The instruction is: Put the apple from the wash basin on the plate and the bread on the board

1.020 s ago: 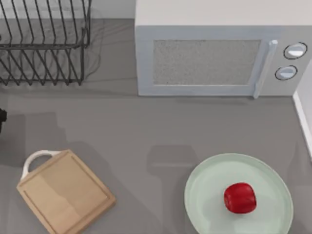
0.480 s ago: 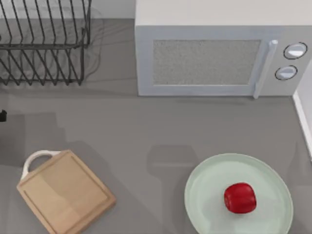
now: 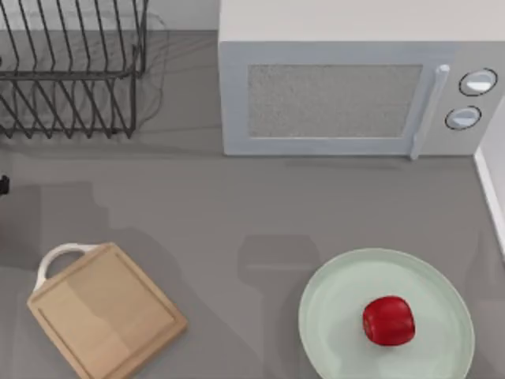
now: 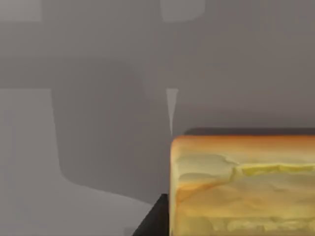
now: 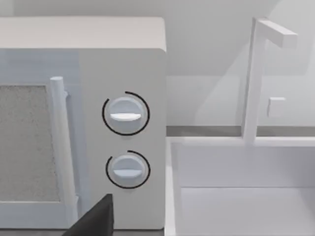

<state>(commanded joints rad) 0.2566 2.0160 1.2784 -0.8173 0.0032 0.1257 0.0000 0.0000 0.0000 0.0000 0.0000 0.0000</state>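
Since a second ago, the dark part of the left arm at the top view's left edge has shrunk to a small sliver (image 3: 3,185); all else is unchanged. Left to right: black wire dish rack (image 3: 71,67) at rear left; light wooden rectangular cutting board (image 3: 106,312) with white loop handle, bare; white microwave (image 3: 355,87); large pale mint-green round plate (image 3: 331,316), cut off by the lower edge, carrying the small glossy red apple (image 3: 388,320). Left wrist view: the golden-topped bread chunk (image 4: 246,184) looms close, cropped, beside a dark finger (image 4: 156,219); whether the left pincer clasps it cannot be told. Right wrist view: white wash basin (image 5: 236,196) beside the microwave; right pincer's state cannot be told.
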